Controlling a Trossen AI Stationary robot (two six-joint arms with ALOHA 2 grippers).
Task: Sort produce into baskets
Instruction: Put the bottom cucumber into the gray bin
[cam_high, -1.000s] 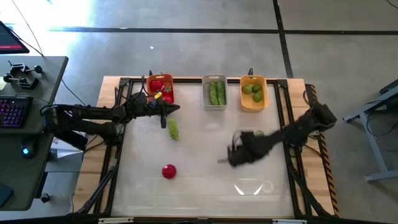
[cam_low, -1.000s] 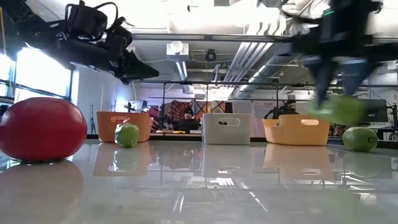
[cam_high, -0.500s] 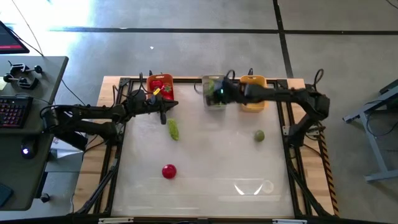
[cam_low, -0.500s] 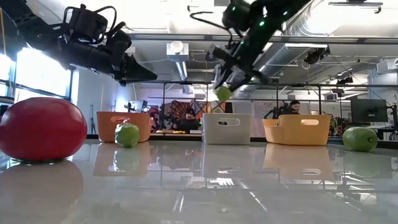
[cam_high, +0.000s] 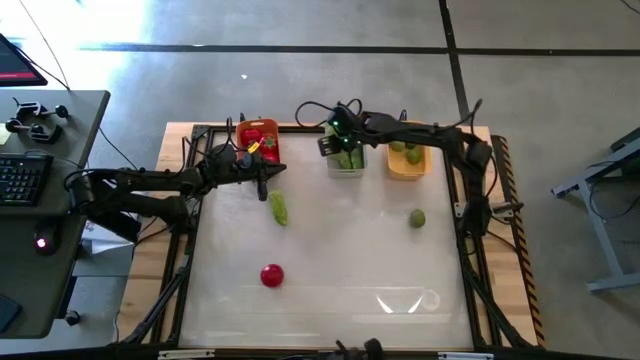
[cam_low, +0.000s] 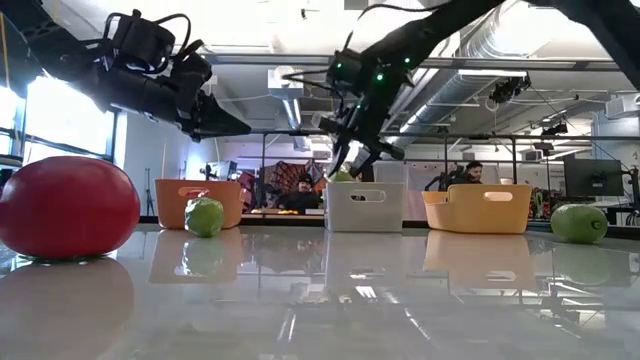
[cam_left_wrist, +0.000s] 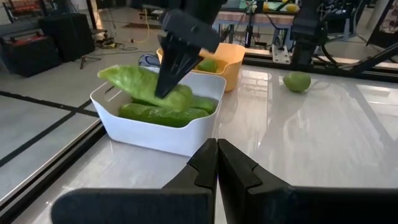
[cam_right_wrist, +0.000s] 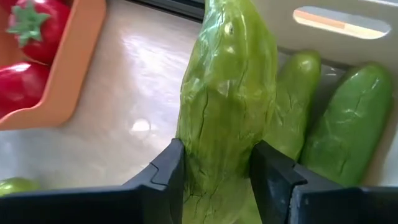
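Observation:
My right gripper (cam_high: 345, 148) is shut on a wrinkled green cucumber (cam_right_wrist: 227, 106) over the pale grey bin (cam_high: 345, 168), which holds two cucumbers (cam_right_wrist: 348, 124). The left wrist view shows this cucumber (cam_left_wrist: 140, 84) above the bin (cam_left_wrist: 155, 134). My left gripper (cam_high: 265, 172) is shut and empty, hovering beside the orange-red bin (cam_high: 245, 148) of tomatoes. On the table lie another cucumber (cam_high: 278, 208), a tomato (cam_high: 271, 274) and a lime (cam_high: 417, 218). The yellow-orange bin (cam_high: 407, 165) holds limes. My right gripper pinches the cucumber's two sides (cam_right_wrist: 186, 143) between its two fingers (cam_right_wrist: 168, 171), which lie across it. The fingers come from above, pointing down (cam_left_wrist: 177, 53). The cucumber is tilted over the grey bin, its long free end (cam_left_wrist: 112, 74) beyond the rim. Whether it touches the cucumbers below I cannot tell.
The three bins stand in a row at the table's far edge. The white tabletop (cam_high: 340, 260) is open in the middle and near side. A desk with a keyboard (cam_high: 20, 180) stands left of the table.
My right gripper has swung from low over the table's right middle up and toward the far edge, carrying the cucumber clear of the table to above the grey bin, then a little toward the table's left and down.

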